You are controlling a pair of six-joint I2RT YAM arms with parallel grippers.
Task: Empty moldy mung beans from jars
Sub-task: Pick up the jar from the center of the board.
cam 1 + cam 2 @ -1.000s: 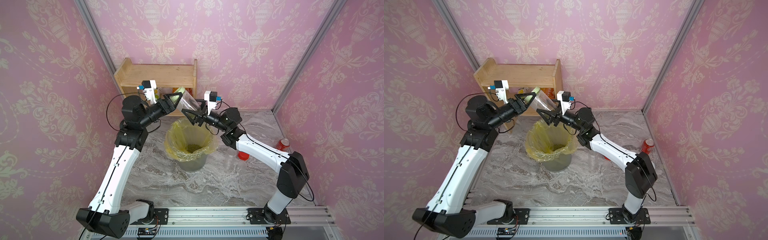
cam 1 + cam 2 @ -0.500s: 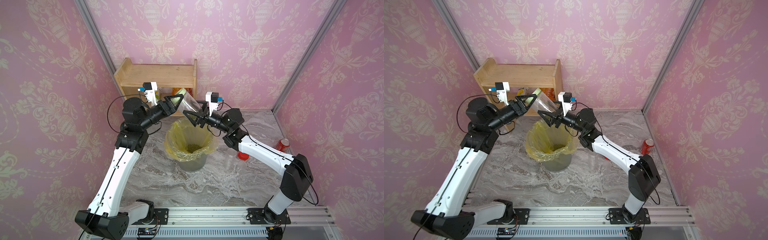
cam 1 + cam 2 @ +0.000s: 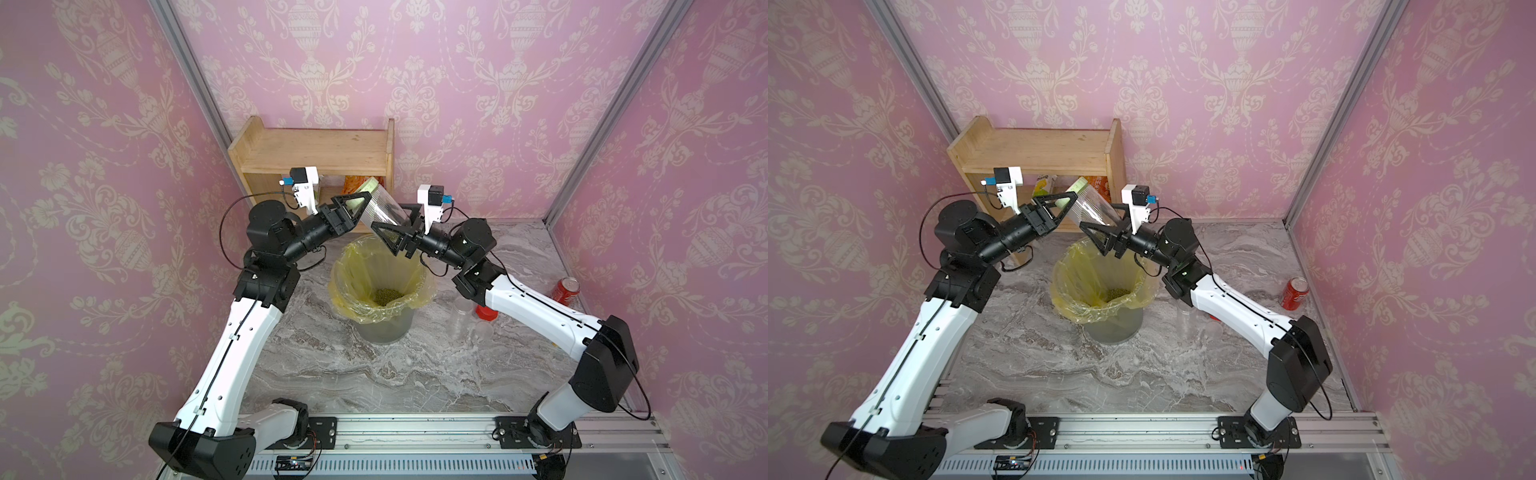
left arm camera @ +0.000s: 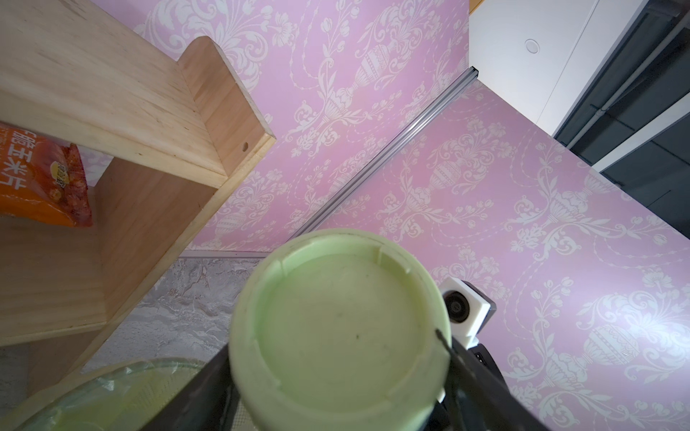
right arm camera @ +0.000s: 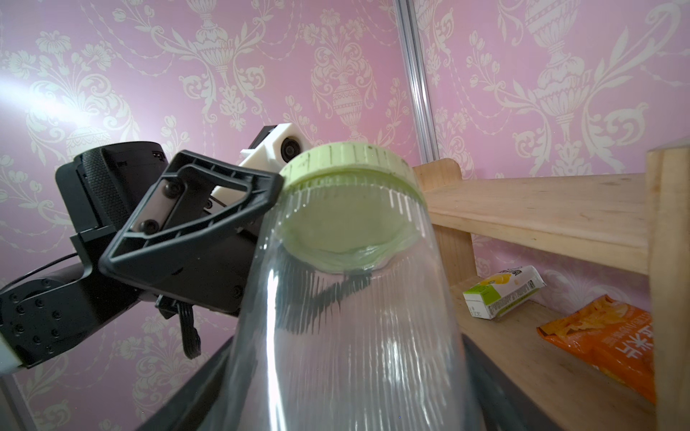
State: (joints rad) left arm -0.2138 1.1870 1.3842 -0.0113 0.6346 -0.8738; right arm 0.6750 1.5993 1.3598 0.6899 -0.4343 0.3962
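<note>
Pink damask-patterned walls [image 3: 478, 83] enclose a grey marble-patterned bench [image 3: 374, 374]. The clear ribbed plastic jar [image 3: 381, 210] with a pale-green screw lid [image 4: 338, 332] is held in the air between both arms, above the far rim of the bin. It is tilted, with the lid end high toward the far left and the base end lower toward the right. The lid sits on the jar mouth; whether it is screwed tight cannot be told.

The left gripper [image 3: 362, 194] is closed on the lid, one finger against each side of its rim. The right gripper [image 3: 390, 218] is closed on the ribbed body near the base end.

The tiny olive-green mung beans [image 3: 388, 296] form a small heap at the bottom of the yellow plastic liner [image 3: 353, 274]. The liner lines the grey round bin [image 3: 386, 330], which stands at bench centre below the jar.

Just right of the bin, partly under the right arm, stand clear lidless plastic jars [image 3: 462, 309] and a red lid [image 3: 486, 314]. A red soda can [image 3: 567, 291] stands upright at the right bench edge, well apart from them.

A light wooden shelf [image 3: 316, 153] occupies the far left corner. Its lower level carries an orange snack bag [image 5: 605, 336] and a green-and-white carton [image 5: 500, 294].
</note>
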